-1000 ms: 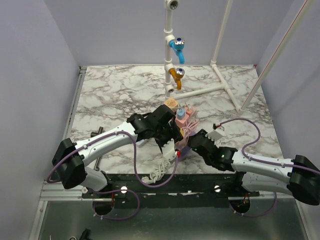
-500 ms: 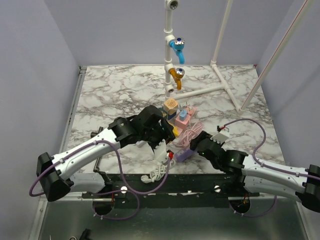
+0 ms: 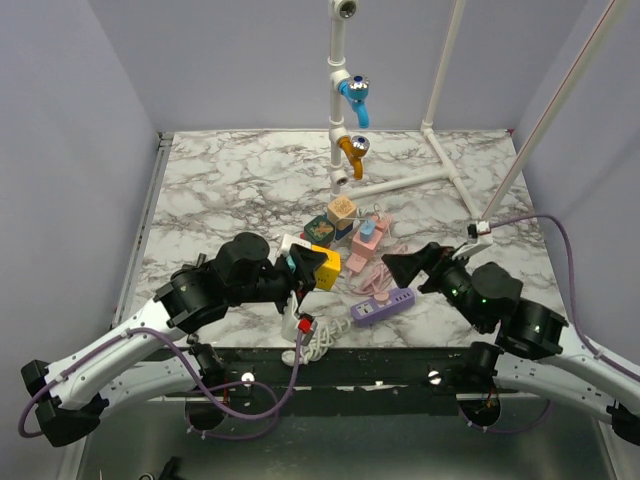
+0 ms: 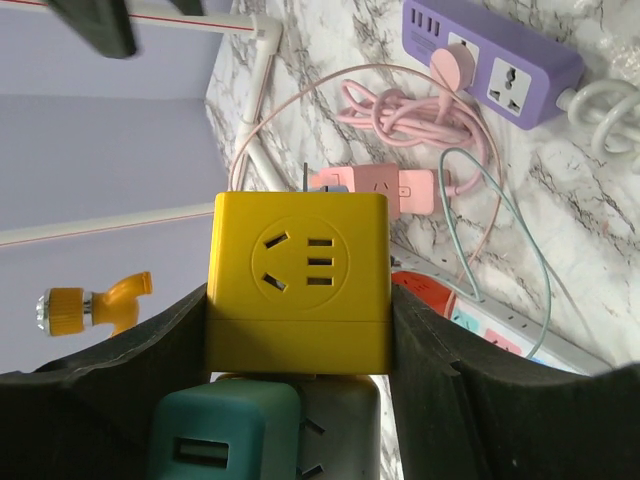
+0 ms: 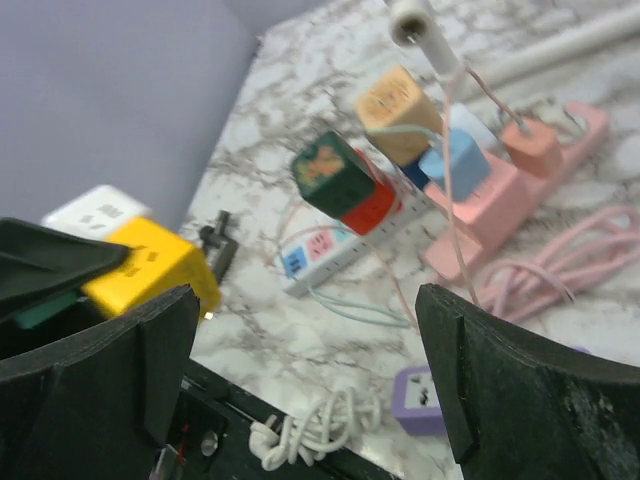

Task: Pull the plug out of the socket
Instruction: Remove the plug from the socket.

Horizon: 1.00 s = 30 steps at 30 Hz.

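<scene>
My left gripper (image 3: 312,268) is shut on a yellow cube plug (image 4: 298,285), which it holds in the air to the left of the power strips. A teal cube (image 4: 225,430) and a grey-white cube (image 4: 340,430) sit right behind the yellow one between the fingers. The white socket strip (image 5: 340,250) lies on the marble and carries a green cube (image 5: 330,170) and a red cube (image 5: 372,208). Off to the right of the strips, my right gripper (image 3: 400,268) stands wide open and empty above the table.
A pink strip (image 3: 370,250) with a blue plug (image 3: 368,232) lies mid-table, beside a tan cube (image 3: 342,210) on the white strip. A purple strip (image 3: 383,305) and a coiled white cable (image 3: 315,335) lie at the front edge. A white pipe frame with blue and orange taps (image 3: 352,150) stands behind.
My left gripper has drawn back to the left with the yellow cube plug, away from the strips. The right gripper has let go, opened wide and pulled back to the right.
</scene>
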Tool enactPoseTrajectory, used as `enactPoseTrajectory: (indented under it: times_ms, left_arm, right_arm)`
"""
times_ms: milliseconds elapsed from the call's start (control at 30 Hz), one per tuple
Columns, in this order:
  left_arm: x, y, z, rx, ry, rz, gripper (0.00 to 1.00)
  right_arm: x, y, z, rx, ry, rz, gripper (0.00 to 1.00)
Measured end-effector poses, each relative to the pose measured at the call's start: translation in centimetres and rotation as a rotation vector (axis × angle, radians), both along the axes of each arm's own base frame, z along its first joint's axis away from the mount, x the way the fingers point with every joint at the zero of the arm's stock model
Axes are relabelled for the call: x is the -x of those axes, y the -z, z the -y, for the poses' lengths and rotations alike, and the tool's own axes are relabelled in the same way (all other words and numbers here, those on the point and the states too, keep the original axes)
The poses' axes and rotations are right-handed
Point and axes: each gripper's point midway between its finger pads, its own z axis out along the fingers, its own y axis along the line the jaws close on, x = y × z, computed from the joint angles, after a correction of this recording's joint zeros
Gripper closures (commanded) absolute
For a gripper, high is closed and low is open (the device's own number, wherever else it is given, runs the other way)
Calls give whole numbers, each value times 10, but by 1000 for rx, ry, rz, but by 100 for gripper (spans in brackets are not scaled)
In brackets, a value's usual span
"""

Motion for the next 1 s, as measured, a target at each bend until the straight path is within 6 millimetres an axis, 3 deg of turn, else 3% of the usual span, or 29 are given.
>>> enactPoseTrajectory:
  times_ms: [133,200,433,567,1000]
  left_arm:
    - [3,-9,1,41,-3,-11,100]
    - [2,-16,2,68,-3,2,100]
    - [0,-46,6,162,5,69,100]
    - [1,-60,6,185,12,95,100]
    - [4,-69,5,205,25,117,100]
  right_arm:
    - [7,-55,-12,-6,-109,112,0]
    - [9,-69,-25,13,-175,148,0]
    - [15,-63,-76,130,-401,188,0]
    - [20,-67,-95,161,-500,217,0]
    - [33,-105,-115,68,-610,354,0]
